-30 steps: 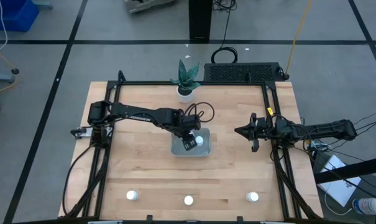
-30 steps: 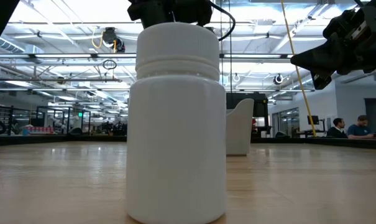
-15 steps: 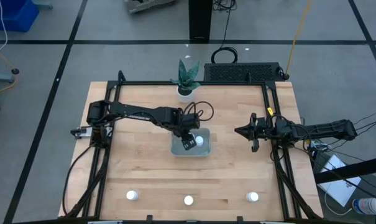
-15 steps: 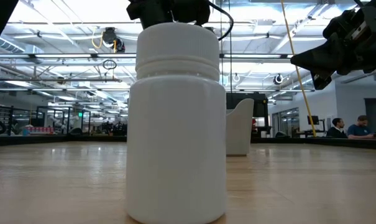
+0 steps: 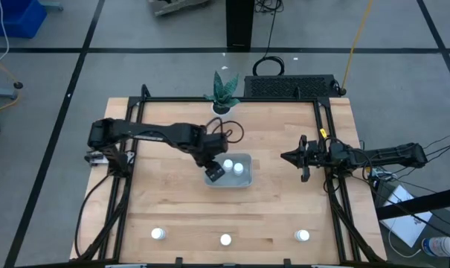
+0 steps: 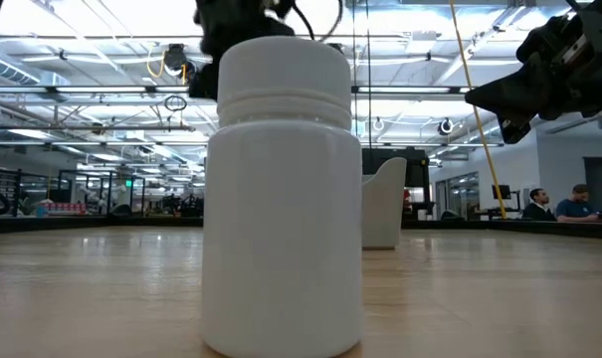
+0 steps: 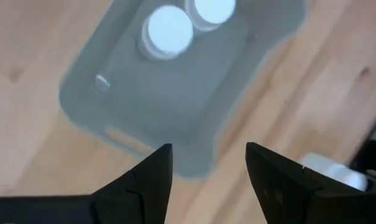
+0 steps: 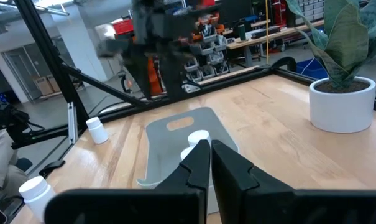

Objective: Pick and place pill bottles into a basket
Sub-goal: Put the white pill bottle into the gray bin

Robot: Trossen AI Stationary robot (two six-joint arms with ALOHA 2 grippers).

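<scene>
Two pill bottles (image 5: 233, 167) stand side by side in the basket (image 5: 243, 181), toward its far edge; in my left wrist view they sit as two white caps (image 7: 168, 31) against the grey floor. The basket lies near the middle of the table (image 5: 172, 208), its near and left parts bare of bottles. Three more bottles stand in a row along the table's near edge: one at the left (image 5: 158, 234), one in the middle (image 5: 225, 240), one at the right (image 5: 303, 236), well apart from each other and from the basket. The middle one fills the low view (image 6: 283, 199).

My left gripper (image 5: 214, 172) hangs over the basket's left edge, just left of the two bottles, fingers (image 7: 151, 177) half open with nothing between them. The bottles lie beyond the fingertips, not between them.

My right gripper (image 5: 300, 158) waits off to the right, over the table's right rail, well apart from the basket, its fingers (image 8: 196, 163) pressed almost together and empty.

Bare wood lies all round the basket: wide between it and the near row, and between it and my right gripper. On the far side stand a white plant pot (image 5: 222, 111) and, behind it, a black box (image 5: 291, 86) at the table's far edge.
</scene>
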